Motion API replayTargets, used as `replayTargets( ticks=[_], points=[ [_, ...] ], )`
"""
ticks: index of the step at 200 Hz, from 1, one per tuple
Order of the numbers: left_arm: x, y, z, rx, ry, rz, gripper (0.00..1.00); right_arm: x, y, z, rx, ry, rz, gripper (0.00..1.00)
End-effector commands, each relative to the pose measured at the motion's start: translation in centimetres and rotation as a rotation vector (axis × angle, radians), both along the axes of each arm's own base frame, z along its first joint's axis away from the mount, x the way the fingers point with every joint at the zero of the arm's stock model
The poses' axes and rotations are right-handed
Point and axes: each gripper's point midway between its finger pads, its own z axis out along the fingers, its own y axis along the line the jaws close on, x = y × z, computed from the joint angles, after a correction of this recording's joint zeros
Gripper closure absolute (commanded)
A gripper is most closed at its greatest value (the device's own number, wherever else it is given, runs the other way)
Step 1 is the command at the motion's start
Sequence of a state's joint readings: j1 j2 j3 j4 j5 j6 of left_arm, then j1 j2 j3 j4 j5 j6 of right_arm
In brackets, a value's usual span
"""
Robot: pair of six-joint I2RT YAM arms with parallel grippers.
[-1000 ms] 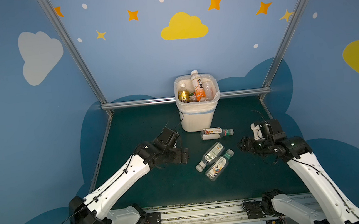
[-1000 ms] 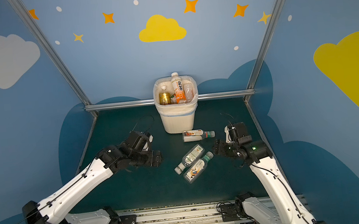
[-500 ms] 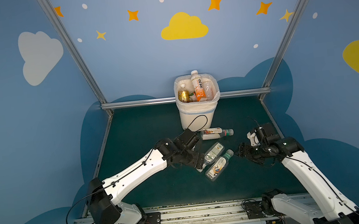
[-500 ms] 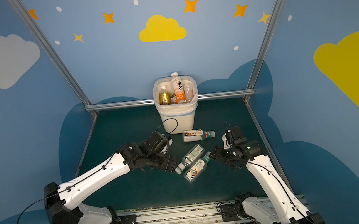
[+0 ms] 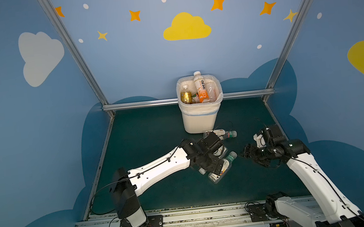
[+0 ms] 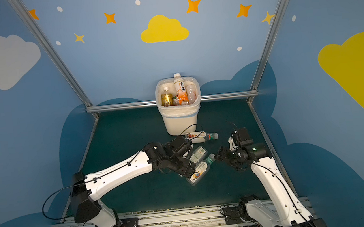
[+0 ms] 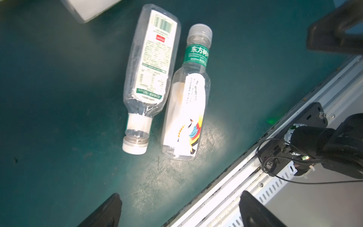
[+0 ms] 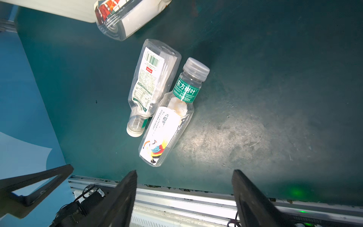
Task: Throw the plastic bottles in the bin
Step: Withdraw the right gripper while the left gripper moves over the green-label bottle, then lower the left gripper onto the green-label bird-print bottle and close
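The dark green table (image 5: 152, 144) fills the floor of the blue booth. Two white arms reach over it from the near rail, one from the left and one from the right.

The cream-white bin (image 5: 200, 121) stands at the far edge of the table, near the middle, with a thin bag folded over its rim. Some plastic bottles are already inside. A tall orange and white bottle (image 5: 201, 89) stands up above the rim. A bottle with a gold label (image 5: 185, 96) is to its left and a clear bottle (image 5: 211, 91) to its right.

The left gripper (image 7: 179, 193) hangs over the middle of the table, above two lying bottles. Its fingers stand wide apart and nothing is between them. The right gripper (image 8: 184, 171) hangs just to the right of the same two bottles. Its fingers are also apart and it holds nothing.

Three bottles lie on the table. A bottle with a red patterned label (image 5: 222, 134) lies just in front of the bin, its green cap to the right. Nearer, a clear bottle with a white cap (image 7: 151, 64) and a clear bottle with a bird picture (image 7: 186, 110) lie side by side and touch each other. Their caps point opposite ways. The cap of the bird bottle points to the far right, toward the right gripper.
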State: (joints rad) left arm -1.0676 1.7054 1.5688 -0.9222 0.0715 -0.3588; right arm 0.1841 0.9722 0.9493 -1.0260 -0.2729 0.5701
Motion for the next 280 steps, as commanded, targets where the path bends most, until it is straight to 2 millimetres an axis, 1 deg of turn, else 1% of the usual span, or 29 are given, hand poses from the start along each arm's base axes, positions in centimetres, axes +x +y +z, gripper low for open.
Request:
replayTargets(
  ticks=[1,22,47,55,78,91,110,129,161,189,241,280],
  points=[
    [-0.5,-0.3,-0.6,0.061,-0.002,-0.041,0.06,-0.7,-0.4,0.7,0.009,0.0,0.026,0.23],
    [-1.0,-1.3,-1.5,0.078,0.02,-0.071,0.06,-0.9,-0.9,0.7,0.014,-0.004,0.031,0.23],
    [-1.5,-2.2,-3.3,0.126,0.034,-0.112,0.08,-0.7,-1.2,0.8,0.021,-0.033,0.025,0.22],
    [-1.4,-2.4,-3.8,0.146,0.036,-0.123,0.09,-0.6,-1.2,0.9,0.031,-0.039,0.024,0.22],
    [-1.1,-2.5,-5.0,0.24,0.055,-0.153,0.2,-0.6,-0.9,1.2,0.065,-0.047,0.026,0.22],
    [-0.7,-2.8,-5.8,0.277,0.059,-0.171,0.22,-0.5,-0.9,1.2,0.069,-0.053,0.033,0.22],
    [-0.1,-3.4,-6.9,0.314,0.056,-0.193,0.22,-0.5,-0.9,1.2,0.07,-0.055,0.038,0.22],
    [0.6,-3.8,-7.4,0.353,0.043,-0.198,0.22,-0.6,-0.9,1.2,0.079,-0.053,0.038,0.22],
    [1.5,-4.4,-8.3,0.391,0.051,-0.206,0.16,-0.8,-0.9,1.3,0.083,-0.062,0.041,0.22],
    [2.2,-4.9,-9.0,0.411,0.06,-0.214,0.14,-1.0,-1.1,1.1,0.082,-0.059,0.036,0.22],
    [2.9,-5.4,-9.9,0.413,0.085,-0.214,0.15,-1.0,-1.6,1.4,0.083,-0.068,0.028,0.22],
    [3.5,-5.7,-10.4,0.369,0.123,-0.195,0.15,-0.9,-1.9,1.4,0.087,-0.068,0.022,0.21]
  ],
)
